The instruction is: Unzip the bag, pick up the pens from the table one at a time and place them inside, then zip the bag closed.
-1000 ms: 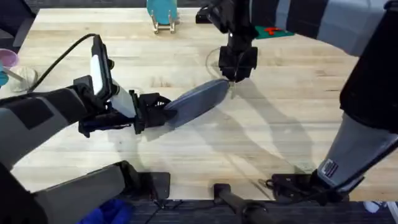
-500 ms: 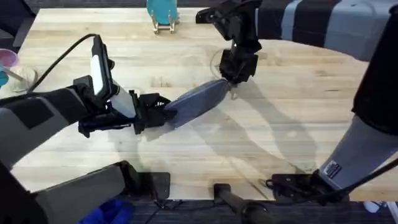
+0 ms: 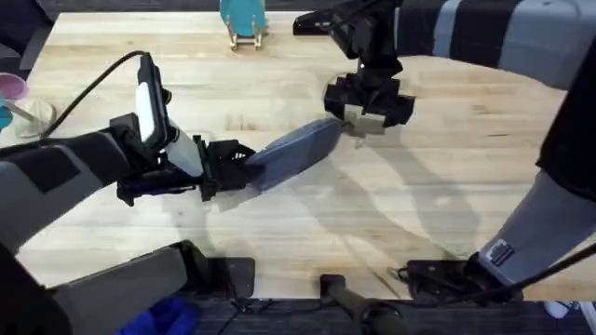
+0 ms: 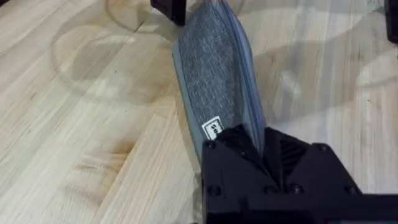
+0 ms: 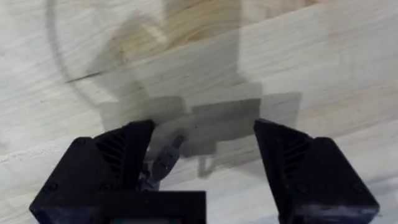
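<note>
Light wood planks run across the table (image 3: 438, 195), and lying slantwise near its middle we see the bag (image 3: 291, 153), a blue-grey pouch with its zipper running along its length. Over on the left, the left gripper (image 3: 244, 173) has its fingers pressed together on the near end of the bag, pinching the fabric; in the left wrist view the bag (image 4: 214, 87) stretches away from those black fingers, a small white label showing on the cloth just ahead of the grip, and the zipper line looks closed as far as we can follow it. Now to the far end: the right gripper (image 3: 369, 113) hangs just beside the bag's far tip, its fingers spread wide apart with nothing between them. From the right wrist view we look straight down between the two dark fingers (image 5: 118, 155) at bare wood and the gripper's own shadow, and a small dark zipper pull (image 5: 166, 160) lies just beside one finger, not clamped. At the table's far edge stands a teal object on a small wooden stand (image 3: 243, 26).
</note>
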### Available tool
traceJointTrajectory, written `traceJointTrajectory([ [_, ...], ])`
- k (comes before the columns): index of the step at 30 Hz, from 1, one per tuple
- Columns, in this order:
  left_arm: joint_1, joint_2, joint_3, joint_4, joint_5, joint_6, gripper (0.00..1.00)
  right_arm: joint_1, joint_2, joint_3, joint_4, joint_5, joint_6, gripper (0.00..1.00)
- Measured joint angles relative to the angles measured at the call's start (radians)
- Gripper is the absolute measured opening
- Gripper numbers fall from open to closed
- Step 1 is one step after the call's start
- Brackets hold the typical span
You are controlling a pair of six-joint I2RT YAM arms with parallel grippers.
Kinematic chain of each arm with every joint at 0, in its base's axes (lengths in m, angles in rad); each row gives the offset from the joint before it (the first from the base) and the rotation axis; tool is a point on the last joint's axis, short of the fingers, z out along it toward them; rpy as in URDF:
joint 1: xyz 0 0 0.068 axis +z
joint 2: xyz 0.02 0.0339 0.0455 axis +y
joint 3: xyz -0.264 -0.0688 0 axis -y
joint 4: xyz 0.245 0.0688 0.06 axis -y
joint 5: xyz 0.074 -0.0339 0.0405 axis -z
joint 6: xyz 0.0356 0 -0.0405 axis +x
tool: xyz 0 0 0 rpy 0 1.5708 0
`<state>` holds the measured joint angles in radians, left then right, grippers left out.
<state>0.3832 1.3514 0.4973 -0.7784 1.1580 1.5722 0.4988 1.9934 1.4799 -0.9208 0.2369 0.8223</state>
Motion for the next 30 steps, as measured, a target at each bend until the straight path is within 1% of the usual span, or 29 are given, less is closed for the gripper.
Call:
traceJointTrajectory([
  [3,0.001,0.0,0.0,-0.003,0.0,0.0,0.04,0.003,0.0,0.01,-0.021,0.006,-0.001,0.996],
  [7,0.001,0.0,0.0,-0.003,0.001,0.0,0.04,0.004,-0.009,0.051,-0.065,0.007,-0.022,0.996],
  [8,0.001,0.0,0.0,-0.003,0.001,0.001,0.056,0.004,-0.015,0.062,-0.07,0.008,-0.029,0.996],
  [9,0.001,0.0,0.0,-0.004,0.001,0.003,0.126,0.004,-0.022,0.072,-0.073,0.009,-0.038,0.996],
  [10,0.001,0.0,0.0,-0.009,0.002,0.002,0.262,0.004,-0.029,0.081,-0.075,0.01,-0.044,0.995],
  [12,0.003,0.0,0.0,-0.013,0.004,0.002,0.571,0.004,-0.042,0.097,-0.075,0.011,-0.053,0.995],
  [14,0.003,0.0,0.0,-0.014,0.007,0.002,0.905,0.004,-0.05,0.104,-0.075,0.011,-0.061,0.996],
  [15,0.003,0.0,0.001,-0.023,0.019,0.0,0.993,0.004,-0.051,0.105,-0.076,0.011,-0.065,0.996],
  [19,0.003,0.0,0.012,-0.072,0.026,0.0,0.995,0.004,-0.051,0.105,-0.076,0.011,-0.068,0.995],
  [22,0.003,0.0,0.052,-0.14,0.028,0.0,0.995,0.004,-0.051,0.105,-0.077,0.011,-0.07,0.996],
  [24,0.003,0.0,0.092,-0.193,0.026,0.0,0.995,0.004,-0.051,0.107,-0.087,0.011,-0.075,0.996],
  [26,0.003,0.0,0.144,-0.272,0.013,0.0,0.995,0.004,-0.051,0.121,-0.112,0.013,-0.081,0.995],
  [30,0.003,0.0,0.264,-0.427,-0.033,0.0,0.997,0.004,-0.051,0.194,-0.173,0.029,-0.107,0.996],
])
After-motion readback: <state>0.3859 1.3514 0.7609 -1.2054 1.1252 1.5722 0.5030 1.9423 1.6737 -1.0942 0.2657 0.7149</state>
